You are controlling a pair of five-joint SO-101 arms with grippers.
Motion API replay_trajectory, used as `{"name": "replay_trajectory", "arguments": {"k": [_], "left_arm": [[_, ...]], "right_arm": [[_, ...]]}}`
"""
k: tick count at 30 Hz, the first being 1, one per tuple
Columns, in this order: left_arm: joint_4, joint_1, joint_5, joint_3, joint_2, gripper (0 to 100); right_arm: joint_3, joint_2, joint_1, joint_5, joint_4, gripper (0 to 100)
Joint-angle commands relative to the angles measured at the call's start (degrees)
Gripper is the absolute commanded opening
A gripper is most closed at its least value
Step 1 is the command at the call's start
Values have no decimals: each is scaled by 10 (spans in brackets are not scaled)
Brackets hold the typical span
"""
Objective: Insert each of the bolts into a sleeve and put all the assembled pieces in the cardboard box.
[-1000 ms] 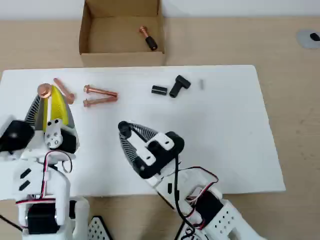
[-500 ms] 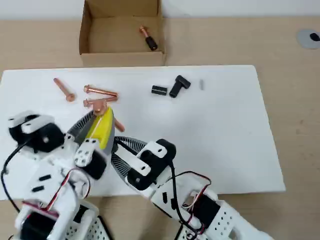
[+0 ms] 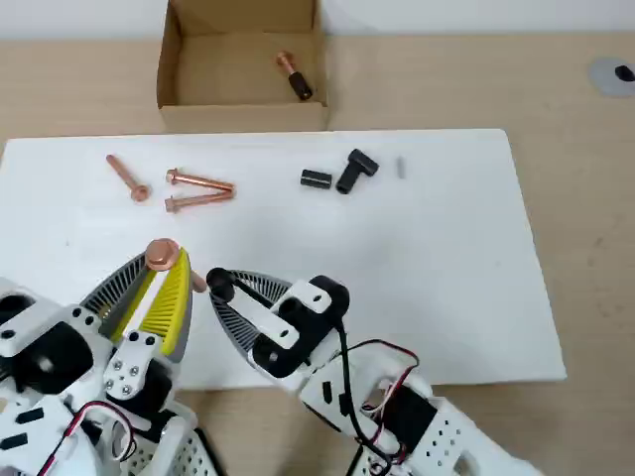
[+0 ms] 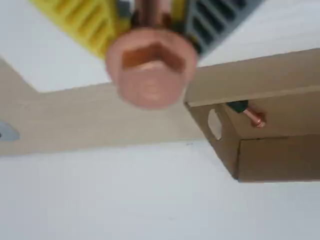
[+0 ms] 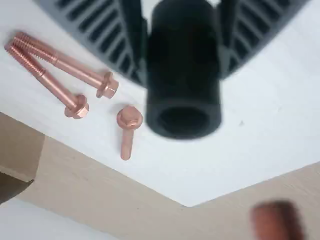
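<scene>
High view shows bolt (image 3: 163,255), sleeve (image 3: 219,286) pinched between jaws.

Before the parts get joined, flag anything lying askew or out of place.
Nothing looks damaged or spilled. Two black sleeves lie touching in an L beside a lone sleeve, and two loose bolts meet at their threaded tips. A small grey thing nearby is too small to identify.

Near left crowding, right side lying open

The left gripper (image 3: 164,260), clamping a bolt (image 3: 162,253), and the right gripper (image 3: 220,286), clamping a sleeve (image 3: 217,284), are sitting just beside each other at the near left, leaving a slim gap. Far left, loose bolts (image 3: 200,181) are blocking the way, and loose sleeves (image 3: 316,179) the far middle. A lane between them is running toward the cardboard box (image 3: 243,117). The white sheet (image 3: 446,278) is offering open room on its right half.
</scene>
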Motion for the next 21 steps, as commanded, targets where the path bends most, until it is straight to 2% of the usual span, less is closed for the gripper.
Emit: {"name": "replay_trajectory", "arguments": {"k": [1, 14, 21], "left_arm": [[2, 7, -4, -21, 0, 6], [-31, 11, -4, -26, 52, 6], [-24, 69, -5, -2, 52, 6]], "right_arm": [[1, -9, -9, -5, -14, 9], [1, -9, -9, -5, 6, 9], [1, -10, -9, -5, 4, 9]]}}
